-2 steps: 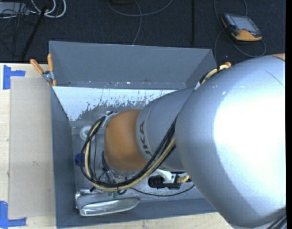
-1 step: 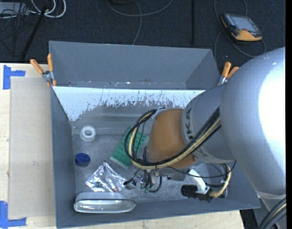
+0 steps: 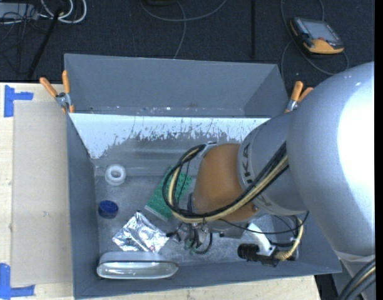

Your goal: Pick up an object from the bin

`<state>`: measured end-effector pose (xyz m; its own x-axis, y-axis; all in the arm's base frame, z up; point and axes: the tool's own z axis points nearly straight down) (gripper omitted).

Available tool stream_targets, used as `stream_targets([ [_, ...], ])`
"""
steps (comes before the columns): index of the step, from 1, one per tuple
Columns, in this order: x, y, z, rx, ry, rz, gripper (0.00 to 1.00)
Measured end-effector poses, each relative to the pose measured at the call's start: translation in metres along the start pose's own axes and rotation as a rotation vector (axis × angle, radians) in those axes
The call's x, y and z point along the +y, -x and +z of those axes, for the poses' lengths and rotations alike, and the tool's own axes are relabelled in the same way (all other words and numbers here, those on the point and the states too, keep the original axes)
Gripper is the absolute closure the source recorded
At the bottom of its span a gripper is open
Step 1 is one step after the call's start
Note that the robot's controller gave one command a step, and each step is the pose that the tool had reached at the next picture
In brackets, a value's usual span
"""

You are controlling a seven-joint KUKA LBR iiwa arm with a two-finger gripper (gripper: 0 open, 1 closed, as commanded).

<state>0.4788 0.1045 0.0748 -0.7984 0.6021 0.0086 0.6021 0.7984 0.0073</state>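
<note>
At 9 o'clock on the floor of the grey bin (image 3: 173, 86): a small white ring (image 3: 115, 174), lying flat. Near it, toward 8 o'clock, is a round blue cap (image 3: 107, 209).

Along the wall at 7 o'clock is a long clear plastic piece (image 3: 137, 269), flat on the floor. Just above it lies a crumpled silver foil wrapper (image 3: 139, 235).

A flat green packet (image 3: 159, 200) lies at 1 o'clock from the foil, its right part hidden under looped cables (image 3: 179, 192).

Centre of bin: the orange wrist cover (image 3: 219, 180). Below it, toward 6 o'clock, the gripper (image 3: 194, 237) sits low over the floor. It is just beside the foil wrapper's right edge and below the green packet. Whether it touches either, cannot tell.

Claw opening: cannot tell, as cover and cables mask it. Nothing seen held.
</note>
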Motion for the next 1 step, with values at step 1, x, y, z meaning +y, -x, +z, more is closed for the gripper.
stream_targets([
  [1, -0.0007, -0.005, -0.0194, -0.008, -0.008, -0.023, 1.0],
])
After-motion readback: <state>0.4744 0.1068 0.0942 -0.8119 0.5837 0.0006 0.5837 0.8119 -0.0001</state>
